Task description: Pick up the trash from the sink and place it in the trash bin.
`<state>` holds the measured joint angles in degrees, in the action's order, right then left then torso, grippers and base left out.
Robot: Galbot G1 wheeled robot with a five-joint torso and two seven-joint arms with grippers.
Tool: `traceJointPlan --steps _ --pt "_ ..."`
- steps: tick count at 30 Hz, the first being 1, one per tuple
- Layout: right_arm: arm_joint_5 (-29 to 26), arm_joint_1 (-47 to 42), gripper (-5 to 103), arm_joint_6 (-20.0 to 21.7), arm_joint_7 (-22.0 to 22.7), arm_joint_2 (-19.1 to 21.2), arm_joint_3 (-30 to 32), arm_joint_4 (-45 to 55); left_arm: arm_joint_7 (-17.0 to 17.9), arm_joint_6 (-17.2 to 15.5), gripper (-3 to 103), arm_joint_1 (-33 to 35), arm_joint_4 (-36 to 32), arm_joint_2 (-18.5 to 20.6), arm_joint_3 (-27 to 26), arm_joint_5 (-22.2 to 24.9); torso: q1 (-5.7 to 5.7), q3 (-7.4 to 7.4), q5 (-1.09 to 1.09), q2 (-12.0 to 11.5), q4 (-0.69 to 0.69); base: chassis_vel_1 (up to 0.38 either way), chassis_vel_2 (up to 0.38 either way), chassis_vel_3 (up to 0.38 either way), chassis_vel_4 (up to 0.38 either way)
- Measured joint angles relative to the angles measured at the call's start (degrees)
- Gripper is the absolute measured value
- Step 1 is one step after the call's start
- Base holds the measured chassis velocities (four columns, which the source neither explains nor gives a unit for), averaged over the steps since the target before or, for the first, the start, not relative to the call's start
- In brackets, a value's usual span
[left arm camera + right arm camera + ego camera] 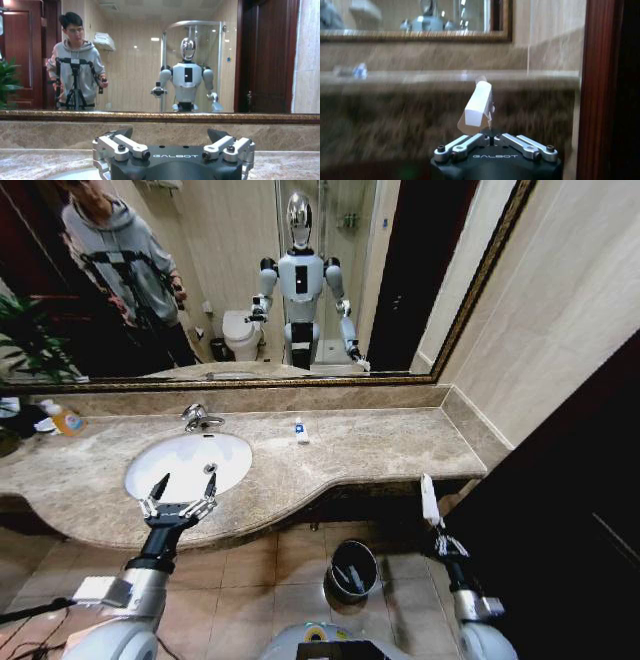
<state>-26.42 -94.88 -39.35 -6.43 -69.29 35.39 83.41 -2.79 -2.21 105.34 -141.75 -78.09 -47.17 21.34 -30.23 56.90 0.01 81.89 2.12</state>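
The white oval sink (190, 465) is set in the marble counter, with a chrome faucet (200, 417) behind it. My left gripper (178, 505) hovers open over the sink's front rim; in the left wrist view its fingers (122, 144) are spread wide with nothing between them, and the basin's edge (65, 174) lies below. My right gripper (441, 532) is off the counter's right end, shut on a flat white packet (429, 500) that stands up from its fingertips (479, 103). The black trash bin (352, 568) sits on the floor to the left of and below that gripper. A tiny white-blue tube (301, 430) lies on the counter.
An orange-liquid bottle (65, 420) stands at the counter's far left by a plant (25, 340). A dark wooden door (560, 510) closes off the right side. The mirror (250, 270) shows me and a person with a tripod. Tiled floor (250, 570) lies in front of the counter.
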Motion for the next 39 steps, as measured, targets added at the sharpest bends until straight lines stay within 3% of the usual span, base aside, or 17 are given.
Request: traceJointPlan --steps 7,12,15,16,18,19,23,24,27,32,39 --pt "4.8 -6.8 0 -1.7 0.2 -0.3 -3.9 -2.1 0.0 0.0 100 0.0 0.0 0.0 0.0 0.0 0.01 0.0 0.0 0.0 -0.02 0.0 0.0 0.0 0.0" --pt "12.6 -9.2 0 1.2 3.0 -0.5 -6.9 -1.6 0.0 0.0 100 0.0 0.0 0.0 0.0 0.0 0.0 0.0 -0.01 0.0 -0.01 0.0 0.0 0.0 0.0" --pt "20.2 -8.9 0 6.6 4.9 -0.6 -8.6 -1.5 0.0 0.0 100 0.0 0.0 0.0 0.0 0.0 0.0 0.0 -0.02 0.0 -0.02 0.0 0.0 0.0 0.0" --pt "20.2 -8.9 0 6.6 4.9 -0.6 -8.6 -1.5 0.0 0.0 100 0.0 0.0 0.0 0.0 0.0 0.0 0.0 -0.02 0.0 -0.02 0.0 0.0 0.0 0.0" --pt "25.3 -7.2 0 13.0 5.2 -0.6 -10.0 -1.2 0.0 0.0 100 0.0 0.0 0.0 0.0 0.0 0.01 0.0 -0.01 0.0 -0.01 0.0 0.0 0.0 0.0" --pt "25.3 -7.2 0 13.0 5.2 -0.6 -10.0 -1.2 0.0 0.0 100 0.0 0.0 0.0 0.0 0.0 0.01 0.0 -0.01 0.0 -0.01 0.0 0.0 0.0 0.0" --pt "30.6 -2.0 0 23.4 4.6 0.3 -13.1 -2.2 0.0 0.0 100 0.0 0.0 0.0 0.0 0.0 0.0 0.0 -0.01 0.0 0.0 0.0 0.0 0.0 0.0" --pt "30.6 -2.0 0 23.4 4.6 0.3 -13.1 -2.2 0.0 0.0 100 0.0 0.0 0.0 0.0 0.0 0.0 0.0 -0.01 0.0 0.0 0.0 0.0 0.0 0.0" --pt "31.8 2.4 0 28.8 2.9 1.3 -14.6 -4.1 0.0 0.0 100 0.0 0.0 0.0 0.0 0.0 0.0 0.01 -0.02 0.0 0.0 0.0 0.0 0.0 0.0" --pt "34.3 7.6 0 32.7 0.6 1.3 -16.2 -7.2 0.0 0.0 100 0.0 0.0 0.0 0.0 0.0 0.0 0.01 -0.02 0.0 0.0 0.0 0.0 0.0 0.0" --pt "40.8 16.0 0 31.7 -1.8 -0.6 -18.1 -19.2 0.0 0.0 100 0.0 0.0 0.0 0.0 0.0 0.0 0.01 -0.01 0.0 -0.01 0.0 0.0 0.0 0.0"
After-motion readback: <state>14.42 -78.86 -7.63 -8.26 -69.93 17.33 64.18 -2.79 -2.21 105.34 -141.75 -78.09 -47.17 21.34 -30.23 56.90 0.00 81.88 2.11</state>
